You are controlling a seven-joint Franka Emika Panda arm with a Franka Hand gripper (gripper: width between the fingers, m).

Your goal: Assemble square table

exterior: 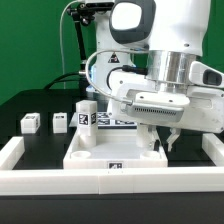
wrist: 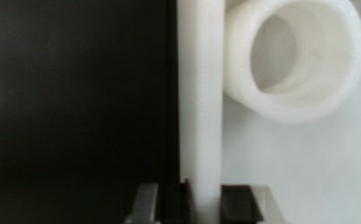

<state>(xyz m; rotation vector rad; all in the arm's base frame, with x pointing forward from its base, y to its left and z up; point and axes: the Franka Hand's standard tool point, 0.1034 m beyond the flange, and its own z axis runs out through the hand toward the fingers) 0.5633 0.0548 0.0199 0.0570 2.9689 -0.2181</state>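
Exterior view: the square table's slab [exterior: 105, 152] lies flat on the black table [exterior: 45, 108], at six o'clock in the frame, inside the low white wall [exterior: 110, 182]. One leg post [exterior: 87, 115] stands upright at the slab's ten o'clock corner. A second leg post [exterior: 60, 121] and a third leg post [exterior: 30, 122] lie toward nine o'clock. My jaws are down at the slab's three o'clock edge.

Wrist view: my jaws are pinched narrow on the slab's thin upright rim [wrist: 198, 100], a round corner socket [wrist: 298, 60] just beside it. I judge the plastic stiff, light and slick. The rim gives a thin hold that may pivot.
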